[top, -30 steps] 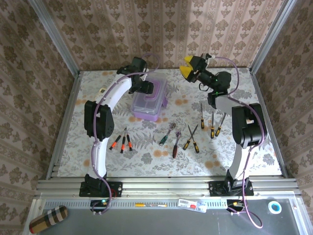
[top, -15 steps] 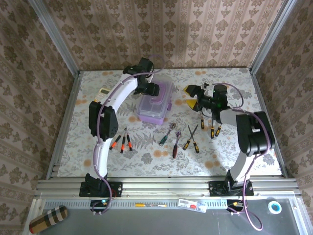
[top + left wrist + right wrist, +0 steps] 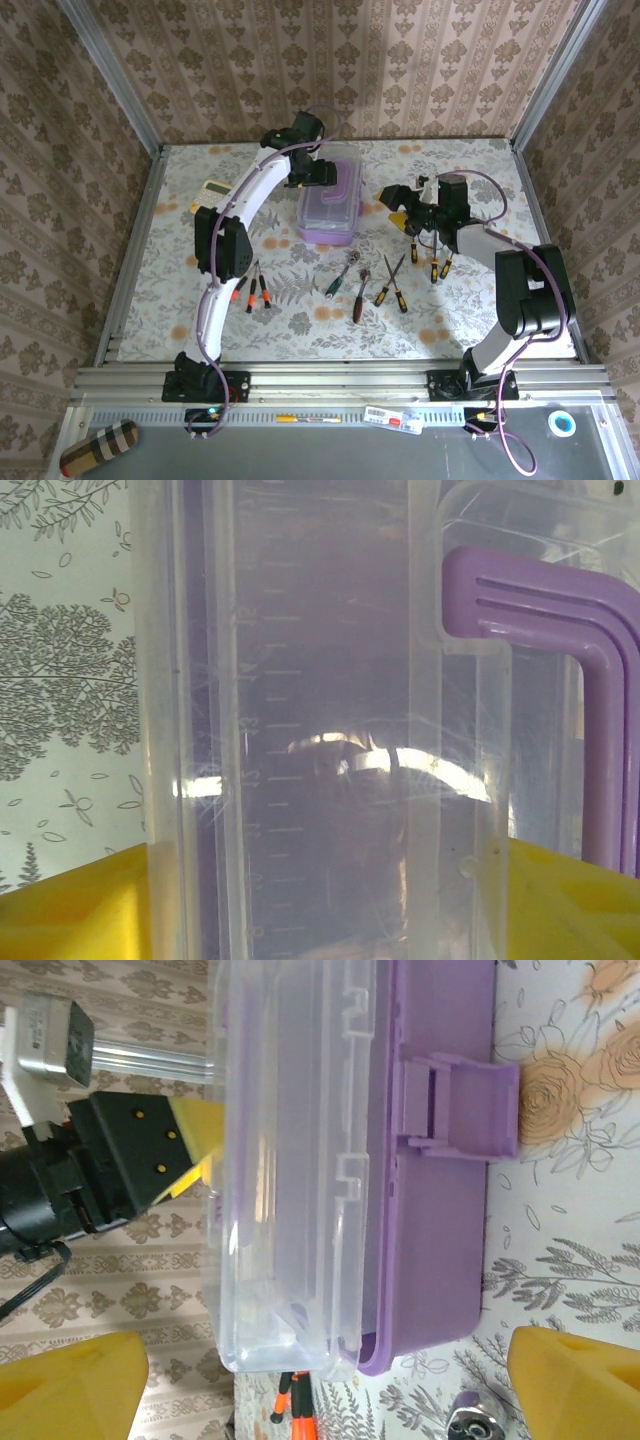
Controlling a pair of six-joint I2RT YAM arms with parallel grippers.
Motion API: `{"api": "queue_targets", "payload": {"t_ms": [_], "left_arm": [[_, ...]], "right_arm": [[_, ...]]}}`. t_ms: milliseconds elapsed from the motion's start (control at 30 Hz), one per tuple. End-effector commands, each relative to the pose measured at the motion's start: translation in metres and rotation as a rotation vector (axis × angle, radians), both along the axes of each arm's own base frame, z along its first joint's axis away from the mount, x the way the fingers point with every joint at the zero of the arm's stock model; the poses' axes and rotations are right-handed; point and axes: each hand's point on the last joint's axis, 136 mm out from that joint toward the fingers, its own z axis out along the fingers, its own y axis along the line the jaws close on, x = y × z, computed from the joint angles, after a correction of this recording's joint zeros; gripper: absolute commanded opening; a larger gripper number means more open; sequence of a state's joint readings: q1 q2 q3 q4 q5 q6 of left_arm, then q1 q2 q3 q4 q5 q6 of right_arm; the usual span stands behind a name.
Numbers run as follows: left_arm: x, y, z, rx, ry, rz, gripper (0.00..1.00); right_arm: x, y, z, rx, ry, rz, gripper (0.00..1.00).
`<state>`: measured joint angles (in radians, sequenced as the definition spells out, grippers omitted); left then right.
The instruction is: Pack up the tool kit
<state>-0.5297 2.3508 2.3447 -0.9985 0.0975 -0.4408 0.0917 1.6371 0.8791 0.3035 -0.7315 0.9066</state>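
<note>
The tool kit's purple case with its clear lid and purple handle lies at the table's middle back. My left gripper is shut on the case's left side, with the lid pressed between its yellow fingers. My right gripper stands open just right of the case and faces its latch, with nothing between its fingertips. Orange-handled screwdrivers lie at the front left. Wrenches and more screwdrivers lie in front of the case.
A yellow calculator lies at the left of the table. Three more screwdrivers lie under the right arm. Patterned walls and metal rails enclose the table on three sides.
The left gripper has moved right and a little back with the case in it. The right gripper has swung down from the back wall to the case's right side.
</note>
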Motion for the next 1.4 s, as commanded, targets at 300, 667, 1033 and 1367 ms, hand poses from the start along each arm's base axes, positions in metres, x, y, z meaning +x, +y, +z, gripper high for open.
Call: {"api": "queue_targets", "payload": {"t_ms": [300, 667, 1033, 1367], "left_arm": [[-0.007, -0.021, 0.01, -0.193, 0.068, 0.033, 0.55], [0.0, -0.026, 0.021, -0.288, 0.048, 0.069, 0.55], [-0.003, -0.031, 0.034, -0.341, 0.023, 0.059, 0.57], [-0.01, -0.037, 0.054, -0.407, -0.003, -0.007, 0.7]], "right_arm": [[0.01, 0.025, 0.021, 0.0, -0.041, 0.089, 0.94], [0.029, 0.05, 0.018, 0.016, -0.021, 0.122, 0.94], [0.028, 0.062, 0.027, 0.042, -0.047, 0.142, 0.92], [0.032, 0.063, 0.045, 0.06, -0.089, 0.142, 0.91]]}}
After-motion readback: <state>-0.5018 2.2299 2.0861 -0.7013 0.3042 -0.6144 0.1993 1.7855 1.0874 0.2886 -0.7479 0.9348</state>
